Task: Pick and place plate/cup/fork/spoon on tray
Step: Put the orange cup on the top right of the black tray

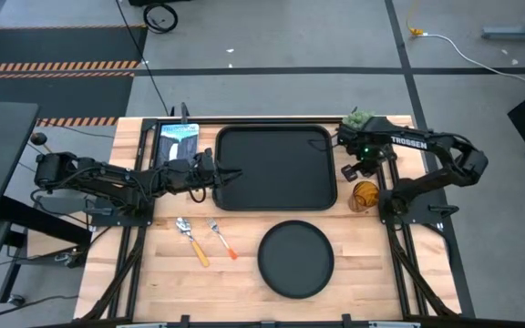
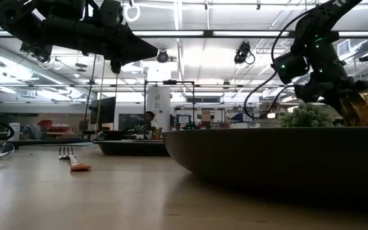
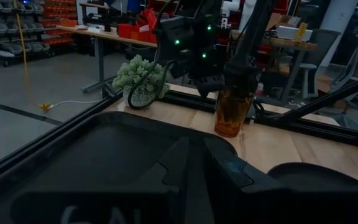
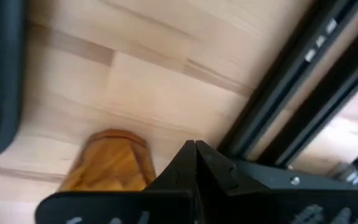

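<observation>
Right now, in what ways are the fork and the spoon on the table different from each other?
The fork ends in silver tines, while the spoon ends in a rounded silver bowl. The fork's handle is thin and orange-red; the spoon's handle is yellow-orange. The fork lies nearer the plate, the spoon farther from it. Both are small, lie flat on the wooden table side by side, slanted the same way, outside the tray.

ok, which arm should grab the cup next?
Right, probably. The right hand hovers beside the cup, which stands on the table just off the tray's right rim. The left hand sits over the tray's left edge, with the whole tray between it and the cup.
</observation>
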